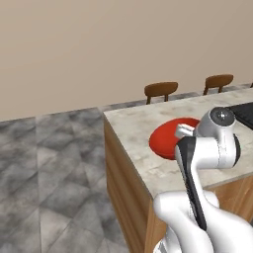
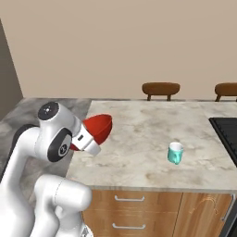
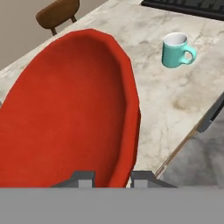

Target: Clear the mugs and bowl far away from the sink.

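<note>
Gripper [image 3: 112, 177] clamped on the near rim of the red bowl [image 2: 99, 126], held tilted above the counter's [image 2: 139, 139] left end. Teal mug [image 2: 175, 152] stands upright, well right.

Marbled counter [image 2: 139, 139] carries a teal mug [image 2: 175, 152]; black cooktop [image 2: 226, 134] apparently set at its right.

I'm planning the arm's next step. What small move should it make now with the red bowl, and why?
Probably lower it. The tool pinches the red bowl's rim, holding it tilted above the counter's left end, well away from the teal mug; setting it down flat before release looks safest.
</note>
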